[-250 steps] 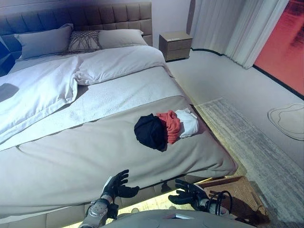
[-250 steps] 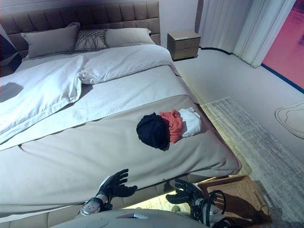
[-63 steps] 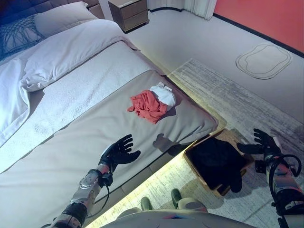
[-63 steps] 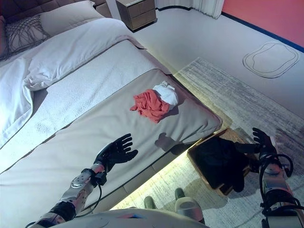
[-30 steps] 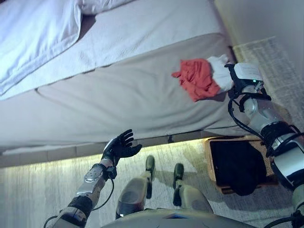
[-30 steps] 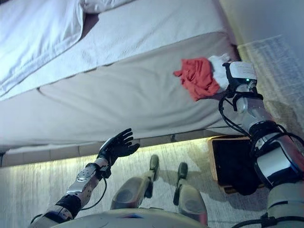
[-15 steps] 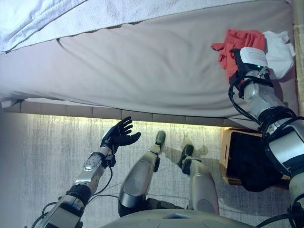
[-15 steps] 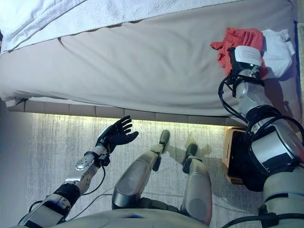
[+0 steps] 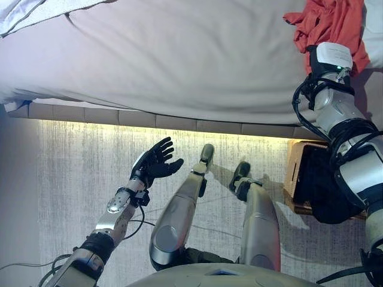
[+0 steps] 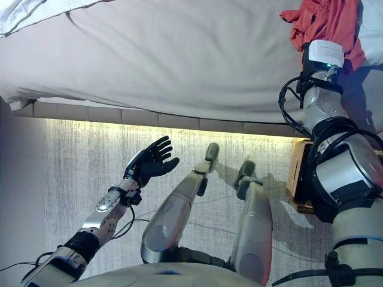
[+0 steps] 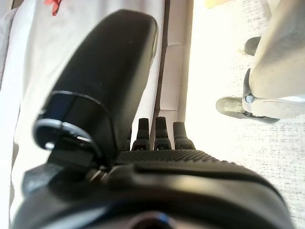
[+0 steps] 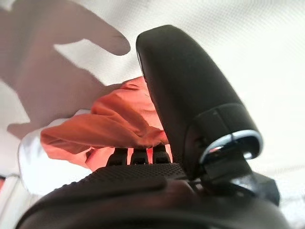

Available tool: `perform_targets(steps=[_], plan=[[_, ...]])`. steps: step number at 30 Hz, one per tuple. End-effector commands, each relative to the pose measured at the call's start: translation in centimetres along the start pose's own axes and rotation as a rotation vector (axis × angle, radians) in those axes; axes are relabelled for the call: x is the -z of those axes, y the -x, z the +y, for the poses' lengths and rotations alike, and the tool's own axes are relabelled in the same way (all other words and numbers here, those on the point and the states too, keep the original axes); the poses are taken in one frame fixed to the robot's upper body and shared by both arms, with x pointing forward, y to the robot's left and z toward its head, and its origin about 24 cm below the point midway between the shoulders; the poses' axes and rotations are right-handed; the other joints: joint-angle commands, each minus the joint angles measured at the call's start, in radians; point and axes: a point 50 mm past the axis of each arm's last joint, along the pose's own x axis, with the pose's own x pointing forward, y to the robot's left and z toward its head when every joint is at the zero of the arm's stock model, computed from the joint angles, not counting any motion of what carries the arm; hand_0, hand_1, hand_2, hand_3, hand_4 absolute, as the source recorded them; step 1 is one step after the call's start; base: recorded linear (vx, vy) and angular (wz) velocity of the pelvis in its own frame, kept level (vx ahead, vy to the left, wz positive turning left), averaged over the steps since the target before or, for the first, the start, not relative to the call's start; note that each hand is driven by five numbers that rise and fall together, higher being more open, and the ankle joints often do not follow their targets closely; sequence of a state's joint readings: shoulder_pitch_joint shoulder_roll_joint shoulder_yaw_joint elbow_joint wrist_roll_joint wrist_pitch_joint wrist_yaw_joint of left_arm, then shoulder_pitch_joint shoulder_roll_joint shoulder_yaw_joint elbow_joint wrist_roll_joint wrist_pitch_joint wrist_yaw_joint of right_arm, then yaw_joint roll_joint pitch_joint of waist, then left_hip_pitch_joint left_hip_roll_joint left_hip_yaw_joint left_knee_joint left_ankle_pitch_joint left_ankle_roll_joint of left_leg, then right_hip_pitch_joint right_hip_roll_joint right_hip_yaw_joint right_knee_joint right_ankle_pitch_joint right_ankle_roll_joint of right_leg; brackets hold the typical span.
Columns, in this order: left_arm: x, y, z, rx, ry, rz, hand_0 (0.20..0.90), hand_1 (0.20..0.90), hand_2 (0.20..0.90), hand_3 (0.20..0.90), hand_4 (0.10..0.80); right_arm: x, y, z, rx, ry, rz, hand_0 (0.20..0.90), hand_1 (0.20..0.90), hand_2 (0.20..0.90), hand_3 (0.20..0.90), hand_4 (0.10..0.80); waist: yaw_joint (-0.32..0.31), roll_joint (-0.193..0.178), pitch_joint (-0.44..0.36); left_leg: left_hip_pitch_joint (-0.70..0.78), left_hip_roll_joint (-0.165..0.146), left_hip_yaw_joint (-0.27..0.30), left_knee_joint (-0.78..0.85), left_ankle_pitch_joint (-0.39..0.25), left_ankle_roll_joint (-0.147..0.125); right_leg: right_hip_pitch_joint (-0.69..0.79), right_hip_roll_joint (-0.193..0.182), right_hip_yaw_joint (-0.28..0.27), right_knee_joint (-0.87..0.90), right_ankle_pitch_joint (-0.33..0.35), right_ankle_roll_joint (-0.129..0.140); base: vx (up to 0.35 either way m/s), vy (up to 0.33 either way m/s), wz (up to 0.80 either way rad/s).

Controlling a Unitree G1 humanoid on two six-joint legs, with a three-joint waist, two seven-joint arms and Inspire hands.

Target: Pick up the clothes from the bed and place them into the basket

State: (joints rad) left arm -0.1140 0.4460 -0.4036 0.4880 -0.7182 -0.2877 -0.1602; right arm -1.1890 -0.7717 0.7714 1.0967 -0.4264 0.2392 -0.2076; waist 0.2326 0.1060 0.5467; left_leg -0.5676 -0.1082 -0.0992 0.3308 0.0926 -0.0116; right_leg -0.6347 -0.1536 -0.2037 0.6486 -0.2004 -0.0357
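Observation:
A red garment [image 9: 328,21] lies at the bed's near right corner, with a white garment [image 9: 375,15] beside it at the view's edge. My right arm reaches up to the red garment, its wrist [image 9: 333,58] over the cloth's near edge. In the right wrist view my right hand [image 12: 143,177] is open, its straight fingers [image 12: 136,155] at the red garment [image 12: 107,125], with the white garment [image 12: 31,164] past it. The woven basket [image 9: 295,173] stands on the floor by the bed's corner and holds a black garment [image 9: 326,194]. My left hand [image 9: 155,162] is open and empty over the rug.
The grey bed cover [image 9: 179,54] spans the top of the eye views, with a lit strip under the bed's edge [image 9: 149,122]. A pale rug [image 9: 78,179] covers the floor in front. White bedding [image 9: 36,12] lies at the far left.
The camera has tilted down, so the bed has slid up in the picture. My right hand has moved to the red garment. My left hand stays open but has moved.

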Motion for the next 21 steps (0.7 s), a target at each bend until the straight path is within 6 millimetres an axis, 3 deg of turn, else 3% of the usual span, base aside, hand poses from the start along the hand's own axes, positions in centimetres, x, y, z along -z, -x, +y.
perform_targets(steps=[1,7,8,10,21], plan=[[-2.1,1.4,0.9,-0.014,0.007,-0.110,0.900,0.900,0.900,0.900,0.800,6.0,-0.7,-5.9,0.124,0.251,0.217,0.900,0.900,0.900,0.900,0.800,0.018,0.022,-0.027,-0.066,-0.013,0.031,0.226,-0.251,0.039,0.025,0.014,-0.045,-0.012,-0.001,0.009,-0.034,-0.021,0.01],[-2.4,2.2,1.3,-0.020,0.007,-0.109,0.900,0.900,0.900,0.900,0.800,8.4,-0.5,-7.9,0.127,0.270,0.330,0.900,0.900,0.900,0.900,0.800,0.024,0.032,-0.027,-0.134,-0.011,0.044,0.288,-0.270,0.046,-0.039,0.014,-0.039,0.040,-0.009,0.008,-0.007,-0.002,0.01],[-2.3,2.4,1.3,-0.022,0.009,-0.107,0.900,0.900,0.900,0.900,0.800,8.7,-0.5,-8.4,0.134,0.274,0.335,0.540,0.540,0.540,0.480,0.380,0.023,0.033,-0.027,-0.143,-0.011,0.046,0.297,-0.273,0.046,-0.048,0.015,-0.037,0.049,-0.012,0.007,0.000,0.000,0.00],[-2.4,2.7,1.4,-0.024,0.010,-0.104,0.900,0.900,0.900,0.900,0.800,9.2,-0.4,-9.3,0.154,0.292,0.335,0.300,0.300,0.300,0.200,0.100,0.023,0.035,-0.027,-0.155,-0.010,0.050,0.311,-0.278,0.045,-0.059,0.015,-0.035,0.062,-0.015,0.007,0.000,0.000,0.00],[-2.8,3.4,2.1,-0.035,0.009,-0.107,0.900,0.900,0.900,0.900,0.800,9.4,-0.3,-10.7,0.222,0.332,0.251,0.300,0.300,0.300,0.200,0.100,0.010,0.023,-0.027,-0.120,0.004,0.071,0.314,-0.290,0.040,-0.028,0.014,-0.033,0.053,-0.015,0.012,-0.005,0.010,-0.02]])
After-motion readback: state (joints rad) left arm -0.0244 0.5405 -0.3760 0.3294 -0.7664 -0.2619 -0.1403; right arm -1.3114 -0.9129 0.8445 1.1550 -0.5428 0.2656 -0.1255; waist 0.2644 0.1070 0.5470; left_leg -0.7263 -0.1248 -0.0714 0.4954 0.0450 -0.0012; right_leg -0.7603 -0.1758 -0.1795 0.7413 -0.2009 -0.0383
